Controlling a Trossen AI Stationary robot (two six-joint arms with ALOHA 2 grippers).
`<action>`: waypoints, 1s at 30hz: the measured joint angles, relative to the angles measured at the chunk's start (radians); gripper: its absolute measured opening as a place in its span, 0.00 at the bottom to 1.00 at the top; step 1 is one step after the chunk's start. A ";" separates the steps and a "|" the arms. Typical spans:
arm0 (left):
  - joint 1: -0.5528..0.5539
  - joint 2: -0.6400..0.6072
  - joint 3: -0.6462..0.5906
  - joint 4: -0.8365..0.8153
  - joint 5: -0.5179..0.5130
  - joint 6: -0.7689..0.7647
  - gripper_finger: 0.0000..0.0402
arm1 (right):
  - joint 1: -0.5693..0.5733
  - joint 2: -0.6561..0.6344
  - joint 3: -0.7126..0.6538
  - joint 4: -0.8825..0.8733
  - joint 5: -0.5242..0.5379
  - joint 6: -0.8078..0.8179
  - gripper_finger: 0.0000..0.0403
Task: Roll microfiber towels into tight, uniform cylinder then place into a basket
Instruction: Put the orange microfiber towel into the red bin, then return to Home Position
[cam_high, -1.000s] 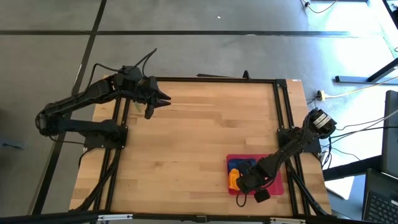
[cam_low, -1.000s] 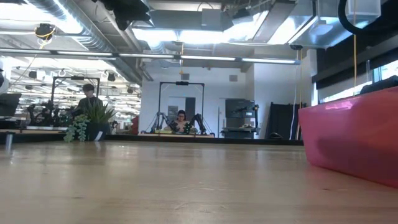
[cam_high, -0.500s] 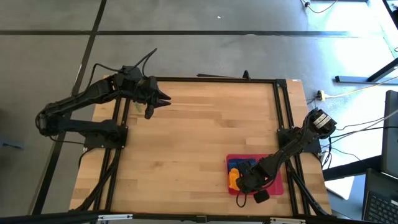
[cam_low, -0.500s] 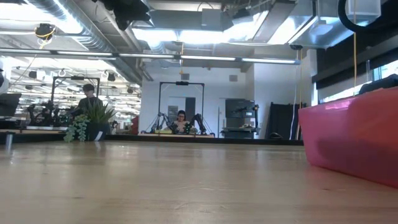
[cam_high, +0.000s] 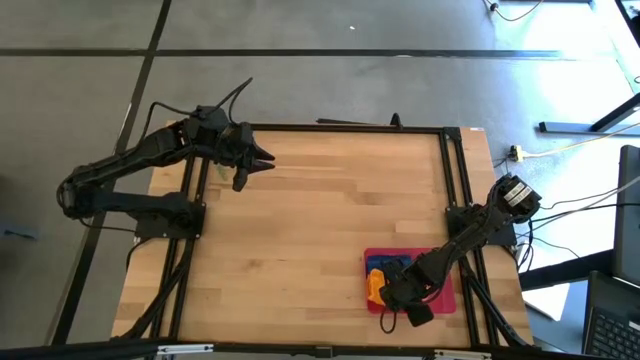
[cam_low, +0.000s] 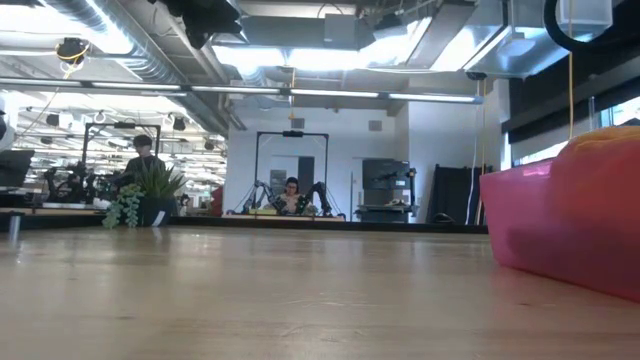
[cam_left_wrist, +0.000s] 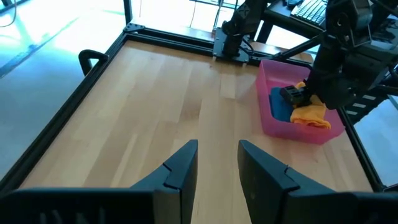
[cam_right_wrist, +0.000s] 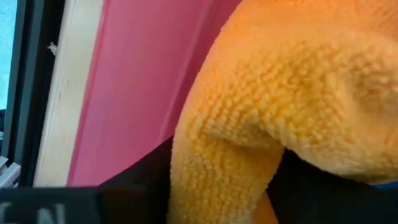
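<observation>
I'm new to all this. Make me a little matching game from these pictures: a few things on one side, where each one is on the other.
Things:
1. orange towel
2. blue towel
3. red tray
4. left gripper

Places:
A. over the table's far left part
B. on the table's near right part
C. in the tray, draped over its rim
D. down in the tray, beside the other cloth

Pairs: 1-C, 2-D, 3-B, 4-A

Glaring brightly from ceiling lights (cam_low: 340, 55) and daylight at the floor's corner (cam_high: 570, 30); fairly sharp on the close orange towel (cam_right_wrist: 292, 93).
</observation>
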 joint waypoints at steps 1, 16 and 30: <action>0.000 0.000 0.000 0.000 0.000 0.000 0.26 | 0.000 0.000 0.001 -0.003 -0.001 0.000 0.52; 0.000 0.000 0.000 0.000 0.000 0.000 0.26 | 0.000 0.000 0.141 -0.172 -0.017 0.086 0.55; 0.000 0.000 0.000 0.000 0.000 0.000 0.26 | 0.000 0.000 0.310 -0.369 -0.035 0.261 0.55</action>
